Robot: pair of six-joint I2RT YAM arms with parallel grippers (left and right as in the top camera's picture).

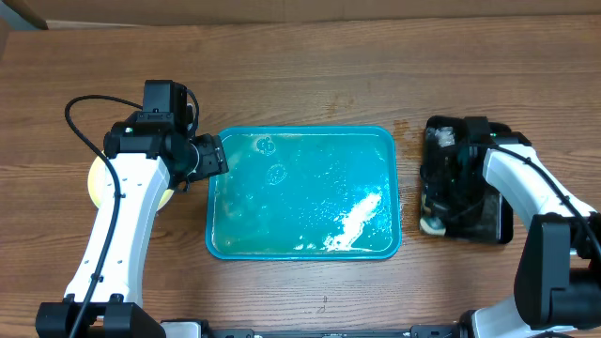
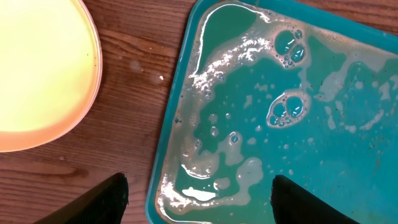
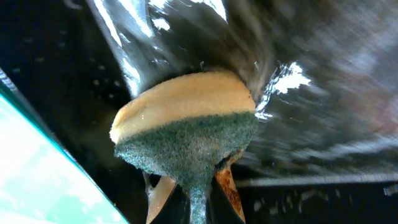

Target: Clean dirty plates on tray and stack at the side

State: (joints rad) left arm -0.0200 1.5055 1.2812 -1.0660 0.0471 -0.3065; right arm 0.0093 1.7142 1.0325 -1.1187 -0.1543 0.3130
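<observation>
left claw [image 2: 199, 202] wide, empty, above tray [image 1: 305, 253] edge. right claw [image 3: 196, 199] pinches soft sponge [image 3: 186, 124] over tub [image 1: 470, 230]. plate [image 2: 37, 74] lies on bench [image 1: 310, 84] beside tray; likely rigid, slippery: grip at rim.

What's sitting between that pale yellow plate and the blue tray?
Nothing: the left wrist view shows only bare wooden table between the plate and the tray.

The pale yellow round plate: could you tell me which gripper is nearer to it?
Left. The left gripper hangs open over the left rim of the teal rectangular plastic tray, beside the plate; the right gripper grips a yellow-green sponge in the black rectangular tub beyond the tray.
</observation>
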